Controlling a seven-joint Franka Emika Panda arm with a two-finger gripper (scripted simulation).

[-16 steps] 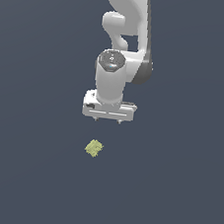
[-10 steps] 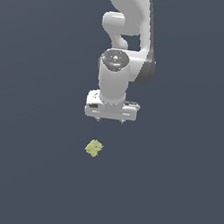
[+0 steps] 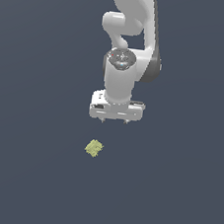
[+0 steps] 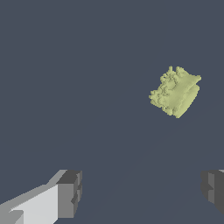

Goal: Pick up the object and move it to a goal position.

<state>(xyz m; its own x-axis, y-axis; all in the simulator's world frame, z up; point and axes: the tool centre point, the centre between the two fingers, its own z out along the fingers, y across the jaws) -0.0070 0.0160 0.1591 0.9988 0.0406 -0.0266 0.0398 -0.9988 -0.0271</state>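
The object [image 3: 94,148] is a small yellow-green bumpy lump lying on the dark grey floor. It also shows in the wrist view [image 4: 175,91], apart from the fingers. My white gripper [image 3: 114,121] hangs above the floor, a little behind the object and toward the exterior view's right. Its two dark fingertips [image 4: 69,194] stand wide apart with nothing between them. The gripper is open and empty.
The plain dark grey floor [image 3: 27,173] fills the scene. The white arm [image 3: 131,32] rises behind the gripper. No other objects show.
The gripper has moved slightly to the exterior view's right, a little away from the object. The object has not moved.
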